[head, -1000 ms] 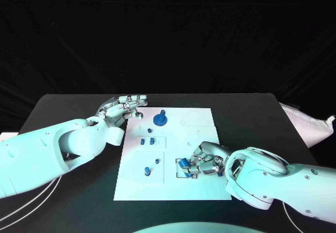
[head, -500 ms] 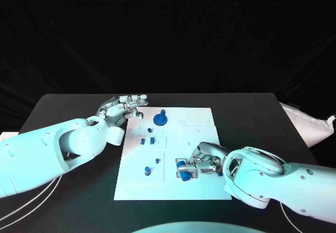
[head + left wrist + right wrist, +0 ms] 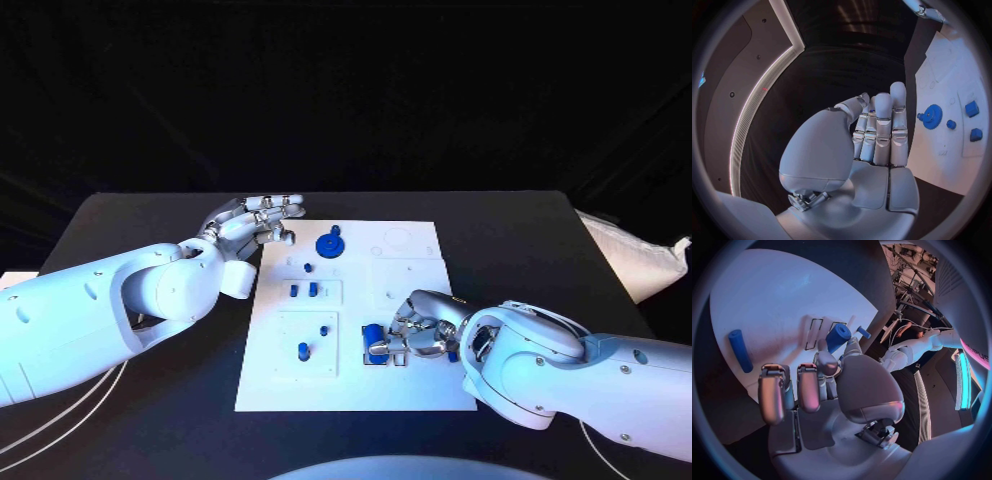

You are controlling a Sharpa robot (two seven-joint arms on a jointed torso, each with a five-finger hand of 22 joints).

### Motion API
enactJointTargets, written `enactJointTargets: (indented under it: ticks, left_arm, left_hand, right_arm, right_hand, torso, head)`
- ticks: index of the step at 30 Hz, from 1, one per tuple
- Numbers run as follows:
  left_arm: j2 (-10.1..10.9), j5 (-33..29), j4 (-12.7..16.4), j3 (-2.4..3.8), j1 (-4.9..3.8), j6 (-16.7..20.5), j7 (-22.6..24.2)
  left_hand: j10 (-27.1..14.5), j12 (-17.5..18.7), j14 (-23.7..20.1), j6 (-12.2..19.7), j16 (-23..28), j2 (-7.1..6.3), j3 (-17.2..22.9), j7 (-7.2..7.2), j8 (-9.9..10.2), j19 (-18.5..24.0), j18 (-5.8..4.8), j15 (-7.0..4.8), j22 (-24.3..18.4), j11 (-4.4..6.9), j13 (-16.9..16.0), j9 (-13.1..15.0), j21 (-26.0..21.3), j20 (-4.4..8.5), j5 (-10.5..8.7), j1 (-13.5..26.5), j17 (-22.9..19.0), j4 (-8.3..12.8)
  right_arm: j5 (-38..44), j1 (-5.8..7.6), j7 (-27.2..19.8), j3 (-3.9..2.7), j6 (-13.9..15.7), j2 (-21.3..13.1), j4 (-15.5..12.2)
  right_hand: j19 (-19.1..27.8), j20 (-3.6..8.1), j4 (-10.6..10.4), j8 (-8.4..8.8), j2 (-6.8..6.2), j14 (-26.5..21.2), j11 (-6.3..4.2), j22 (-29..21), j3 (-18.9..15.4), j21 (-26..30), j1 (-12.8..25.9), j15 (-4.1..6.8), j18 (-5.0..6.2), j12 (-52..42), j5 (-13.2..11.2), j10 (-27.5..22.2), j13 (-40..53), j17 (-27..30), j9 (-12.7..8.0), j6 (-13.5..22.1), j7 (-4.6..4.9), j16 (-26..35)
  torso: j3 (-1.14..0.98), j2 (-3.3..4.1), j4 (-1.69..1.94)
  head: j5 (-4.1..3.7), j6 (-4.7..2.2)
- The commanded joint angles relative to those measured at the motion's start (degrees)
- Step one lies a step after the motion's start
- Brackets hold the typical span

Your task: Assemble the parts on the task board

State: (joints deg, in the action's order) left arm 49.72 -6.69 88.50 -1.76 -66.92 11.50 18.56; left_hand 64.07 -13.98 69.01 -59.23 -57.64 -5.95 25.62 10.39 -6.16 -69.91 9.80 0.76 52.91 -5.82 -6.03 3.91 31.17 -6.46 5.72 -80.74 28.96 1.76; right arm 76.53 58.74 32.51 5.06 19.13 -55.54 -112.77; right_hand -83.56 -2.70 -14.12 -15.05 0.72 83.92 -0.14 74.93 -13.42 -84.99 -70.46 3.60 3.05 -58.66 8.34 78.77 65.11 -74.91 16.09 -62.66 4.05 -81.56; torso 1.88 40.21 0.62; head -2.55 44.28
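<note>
I see the board (image 3: 411,385) at the table's (image 3: 130,215) centre. A gear (image 3: 332,243) lies on its far end, at eleven o'clock; my left hand (image 3: 257,225) sits just off the board at nine o'clock of the gear. Two pegs (image 3: 303,290) stand mid-left. Two pegs stand near-left. My right hand (image 3: 415,335) hovers over the board at four o'clock, a cylinder (image 3: 376,335) against its fingers.

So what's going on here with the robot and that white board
The robot is assembling small blue parts on the white task board. Its right hand holds a blue cylindrical part over the near half of the board. Its left hand hovers at the board's far left edge, fingers straight, holding nothing. A blue gear and several other small blue pieces sit on the board.
</note>
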Motion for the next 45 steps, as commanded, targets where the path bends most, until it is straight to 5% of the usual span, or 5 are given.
enactJointTargets:
  ticks: [1,6,10,30,45]
  left_arm:
    - [-0.06,0.46,0.1,0.04,0.0,-1.05,0.26]
    - [-0.06,0.49,0.12,0.04,0.0,-1.11,0.26]
    - [-0.05,0.49,0.13,0.04,0.0,-1.11,0.24]
    - [0.02,0.5,0.12,0.03,0.0,-1.25,0.1]
    - [0.08,0.5,-0.04,0.03,0.05,-1.34,0.03]
  left_hand:
    - [-0.29,-0.3,-0.25,0.52,-0.14,0.2,0.07,0.05,-0.38,0.26,0.64,0.06,0.05,-0.06,-0.09,0.0,-0.06,0.05,0.13,-0.54,-0.05,0.35]
    - [-0.29,-0.3,-0.25,0.52,-0.14,0.2,0.07,0.05,-0.38,0.26,0.64,0.06,0.05,-0.06,-0.09,0.0,-0.06,0.05,0.13,-0.54,-0.05,0.35]
    - [-0.29,-0.3,-0.25,0.52,-0.14,0.2,0.07,0.05,-0.38,0.26,0.64,0.06,0.05,-0.06,-0.09,0.0,-0.06,0.05,0.13,-0.54,-0.05,0.35]
    - [-0.29,-0.3,-0.25,0.52,-0.14,0.2,0.07,0.05,-0.38,0.26,0.64,0.06,0.05,-0.06,-0.09,0.0,-0.06,0.05,0.13,-0.54,-0.05,0.35]
    - [-0.35,-0.39,-0.27,0.54,-0.17,0.22,0.07,0.09,-0.4,0.27,0.63,0.09,0.09,-0.1,-0.1,-0.01,-0.04,0.04,0.15,-0.46,-0.08,0.36]
  right_arm:
    - [2.28,-0.08,-0.56,0.01,-1.76,0.06,-0.14]
    - [5.68,-0.11,-0.13,0.01,-2.09,0.43,-0.02]
    - [7.65,-0.13,0.14,0.01,-2.3,0.78,0.23]
    - [6.78,-0.3,-1.01,0.01,-1.9,1.21,0.5]
    - [5.76,-0.31,-4.67,0.0,-0.59,-0.35,-0.81]
  right_hand:
    - [0.24,0.18,1.41,0.01,0.19,3.55,-0.17,5.47,0.52,0.29,-2.59,0.4,-0.6,0.34,0.8,0.0,-0.03,-1.13,0.26,0.37,0.02,0.19]
    - [0.03,0.42,5.49,-0.62,1.39,3.62,-0.72,5.76,2.98,0.16,-9.26,0.81,-0.66,-1.07,0.51,0.56,1.29,-1.49,0.88,-0.71,-0.58,-0.01]
    - [-0.09,0.63,6.67,-0.78,1.76,3.67,-0.91,5.95,3.72,0.07,-10.91,0.98,-0.71,-1.96,-0.72,0.99,2.1,-1.76,1.09,-1.1,-0.78,-0.16]
    - [-0.26,0.79,6.04,-0.94,2.13,3.73,-1.01,6.2,3.42,-0.05,-9.41,1.07,-0.78,-3.49,-1.15,1.89,3.46,-2.07,1.38,-1.64,-0.9,-0.34]
    - [-0.4,0.81,5.38,-0.97,0.87,3.78,-0.96,6.41,1.93,-0.14,-7.4,1.05,-0.83,-4.02,-1.04,2.26,4.14,-2.34,1.67,-1.83,-0.85,-0.48]
  torso:
    - [0.02,0.01,0.05]
    - [0.02,0.0,-0.01]
    - [0.06,0.03,0.0]
    - [-0.01,0.04,-0.04]
    - [-0.04,0.0,-0.05]
  head:
    - [-0.05,0.03]
    - [-0.02,0.08]
    - [-0.09,0.1]
    - [0.07,0.21]
    - [0.01,0.35]
